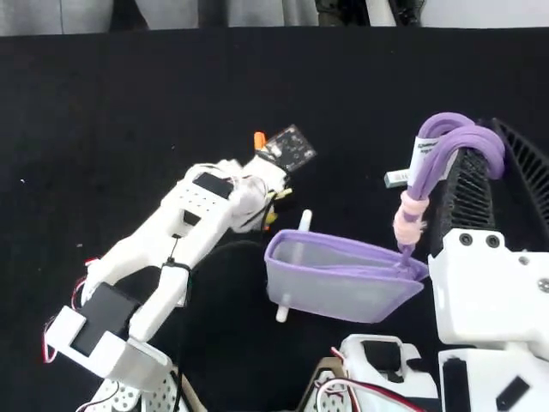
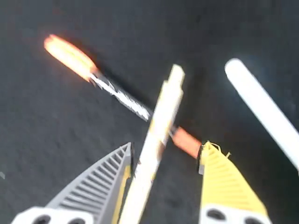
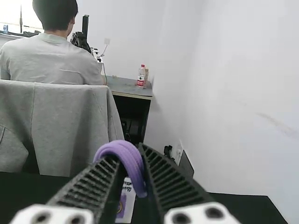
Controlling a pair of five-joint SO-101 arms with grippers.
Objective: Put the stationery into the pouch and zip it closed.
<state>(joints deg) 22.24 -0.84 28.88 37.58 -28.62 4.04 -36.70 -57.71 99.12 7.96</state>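
near the pouch (image 1: 343, 279), left gripper (image 2: 167, 148) jaws stood apart around cream pen (image 2: 161, 116), right gripper (image 3: 131, 156) clamped on purple strap (image 3: 122, 150); unclamped pen risked slipping and missing the mouth.

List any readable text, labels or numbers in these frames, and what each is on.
None can be read.
White tag on the pouch strap: print too small to read.
Small white label beside the strap: too small to read.
Bottle on the desk: label too small to read.
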